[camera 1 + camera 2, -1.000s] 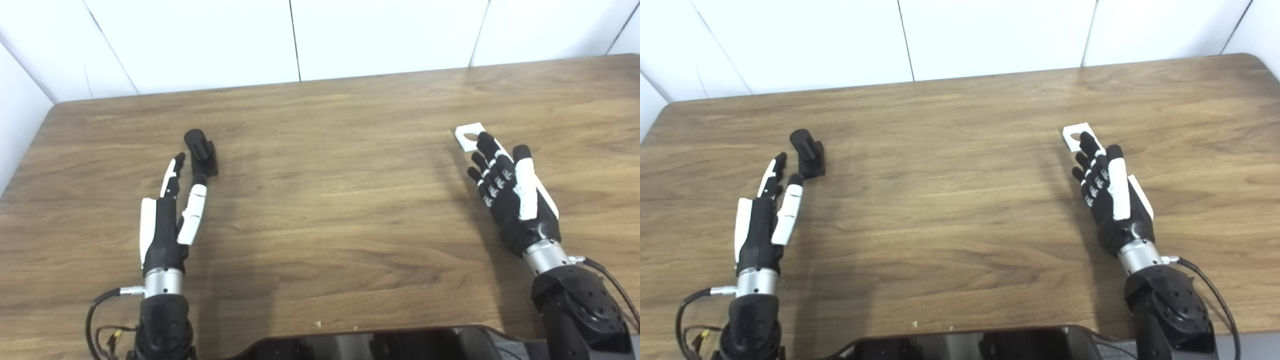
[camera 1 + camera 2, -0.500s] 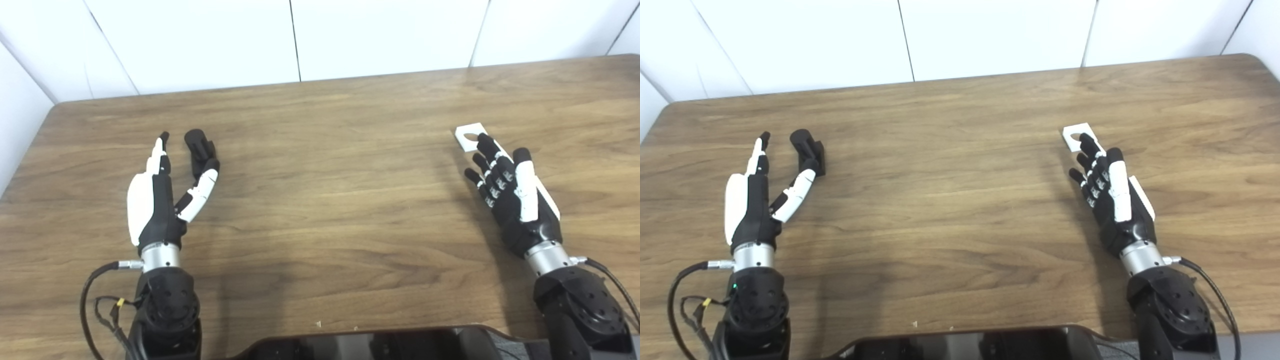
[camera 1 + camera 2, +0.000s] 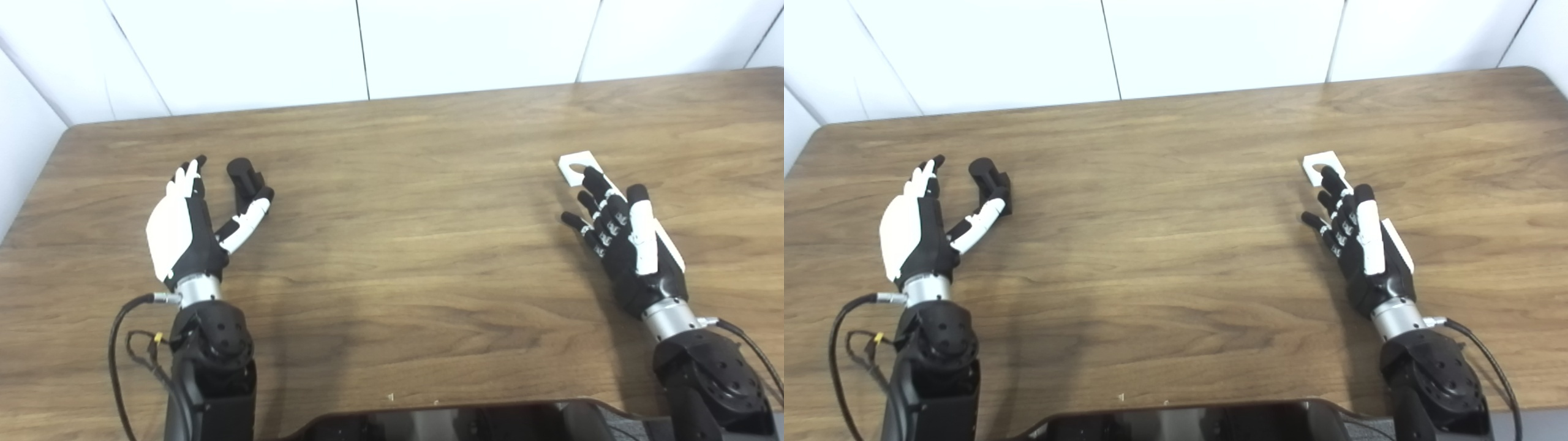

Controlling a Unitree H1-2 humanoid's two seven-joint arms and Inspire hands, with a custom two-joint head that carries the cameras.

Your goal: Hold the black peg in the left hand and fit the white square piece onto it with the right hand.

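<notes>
The black peg (image 3: 244, 179) stands on the wooden table (image 3: 404, 233) at the left; it also shows in the right eye view (image 3: 988, 177). My left hand (image 3: 193, 223) is open just left of and below the peg, thumb reaching under its base, fingers beside it, not closed on it. The white square piece (image 3: 576, 166) with a round hole lies flat at the right. My right hand (image 3: 621, 236) is open, fingers spread, fingertips at the piece's near edge and partly over it. It holds nothing.
White wall panels (image 3: 367, 43) stand behind the table's far edge. The table's left edge runs well away from my left arm. A dark part of the robot's body (image 3: 465, 422) fills the bottom middle. Cables hang by my left wrist (image 3: 131, 361).
My left hand has moved forward and turned, opening around the peg with the thumb now by its base. My right hand has hardly moved.
</notes>
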